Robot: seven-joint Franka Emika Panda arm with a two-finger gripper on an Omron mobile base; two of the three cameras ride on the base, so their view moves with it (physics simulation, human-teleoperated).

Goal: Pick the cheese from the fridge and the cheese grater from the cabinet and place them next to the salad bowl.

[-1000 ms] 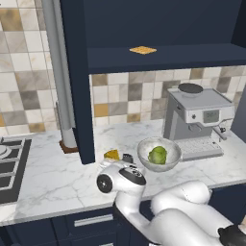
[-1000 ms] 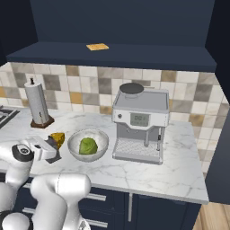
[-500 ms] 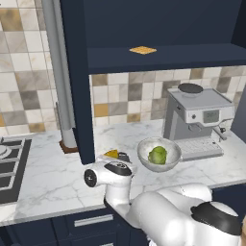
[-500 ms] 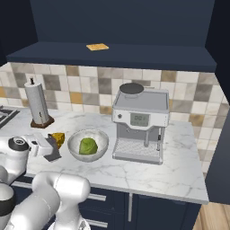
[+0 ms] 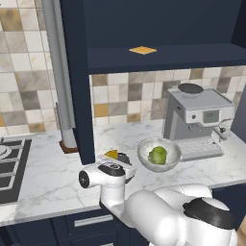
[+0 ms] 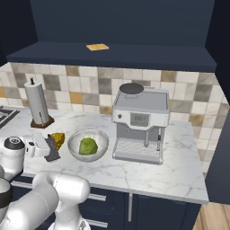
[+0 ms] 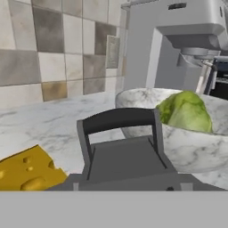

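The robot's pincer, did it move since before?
Yes. The pincer slid left along the counter, away from the salad bowl, which stayed put.

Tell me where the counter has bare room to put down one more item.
Bare marble lies between the black stove and the yellow cheese wedge, and right of the silver coffee machine. It is crowded around the pale salad bowl, with the dark grey grater beside it.
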